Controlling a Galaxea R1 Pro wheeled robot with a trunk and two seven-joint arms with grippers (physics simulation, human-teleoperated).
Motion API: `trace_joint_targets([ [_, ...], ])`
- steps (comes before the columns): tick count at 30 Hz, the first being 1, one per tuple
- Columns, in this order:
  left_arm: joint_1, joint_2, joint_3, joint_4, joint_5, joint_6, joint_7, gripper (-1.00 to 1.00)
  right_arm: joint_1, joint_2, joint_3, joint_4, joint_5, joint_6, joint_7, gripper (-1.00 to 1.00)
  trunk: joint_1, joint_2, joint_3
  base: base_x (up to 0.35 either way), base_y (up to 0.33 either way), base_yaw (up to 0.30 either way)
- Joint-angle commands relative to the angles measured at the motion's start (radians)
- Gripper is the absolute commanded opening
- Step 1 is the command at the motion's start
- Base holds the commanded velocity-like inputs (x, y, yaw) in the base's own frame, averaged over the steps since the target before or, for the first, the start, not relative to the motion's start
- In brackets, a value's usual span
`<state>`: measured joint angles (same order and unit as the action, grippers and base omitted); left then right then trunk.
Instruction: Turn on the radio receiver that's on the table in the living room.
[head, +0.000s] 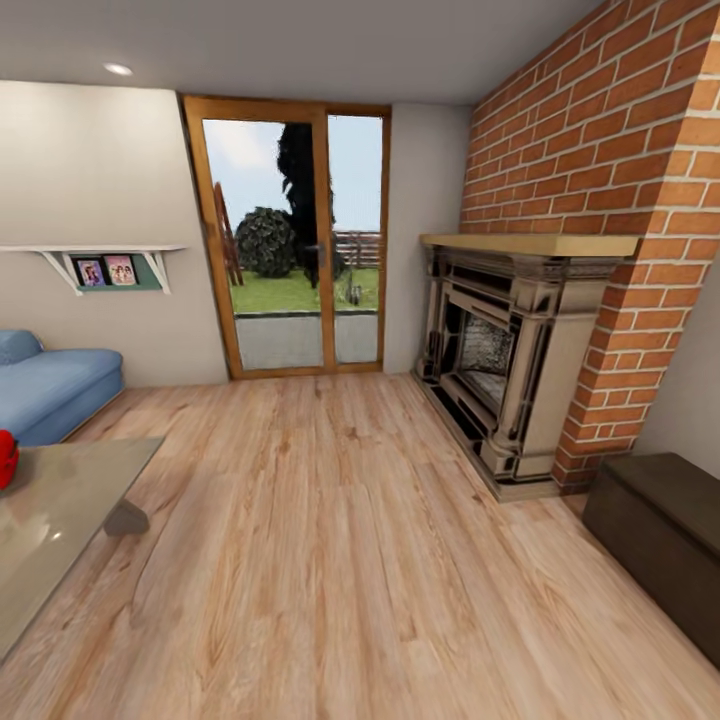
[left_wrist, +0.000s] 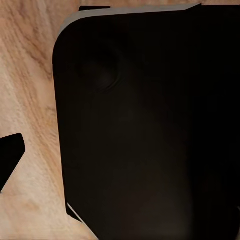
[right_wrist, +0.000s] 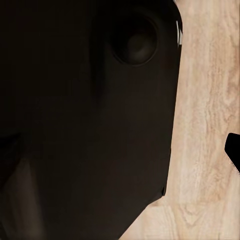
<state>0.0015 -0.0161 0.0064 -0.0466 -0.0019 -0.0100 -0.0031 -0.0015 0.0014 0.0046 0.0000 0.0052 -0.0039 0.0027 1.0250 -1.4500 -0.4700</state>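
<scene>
At the left edge of the head view, the radio receiver (head: 6, 458) appears as a small red sliver cut off by the frame, resting on the glossy grey-brown tabletop (head: 60, 510), a placement that keeps it within reach from the open floor side; the tabletop corner and one of its legs (head: 126, 517) stand on the wooden floor (head: 340, 560), just in front of a blue sofa (head: 50, 385). The robot appears to face the room's far wall rather than the radio, so the step in hand is judged to be approach and turning toward the tabletop. Ahead stand a glazed door (head: 295, 240) giving onto a garden, a wall shelf (head: 100, 262) carrying two small framed pictures (head: 105, 270), and a stone fireplace (head: 500, 360) set in a brick chimney wall (head: 600, 150), its firebox showing no visible contents. A dark low chest (head: 665, 540), closed, sits at the right, so what it holds cannot be told. Both wrist views look down past a dark rounded body, probably the robot's own base, onto floorboards, which suggests arms held tucked for travel; whether either pincer is apart or together cannot be told
</scene>
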Motion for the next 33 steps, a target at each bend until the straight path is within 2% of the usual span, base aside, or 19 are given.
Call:
trace_joint_targets([
  [1,0.000,0.000,0.000,0.000,0.000,0.000,0.000,1.00,0.000,0.000,0.000,0.000,0.000,0.000,0.000,1.00,0.000,0.000,0.000,0.267,0.000,0.001],
  [33,0.000,0.000,-0.002,0.000,0.002,0.001,0.000,1.00,0.000,-0.001,-0.002,0.000,-0.001,-0.010,-0.001,1.00,0.000,0.000,0.000,0.320,0.000,0.013],
])
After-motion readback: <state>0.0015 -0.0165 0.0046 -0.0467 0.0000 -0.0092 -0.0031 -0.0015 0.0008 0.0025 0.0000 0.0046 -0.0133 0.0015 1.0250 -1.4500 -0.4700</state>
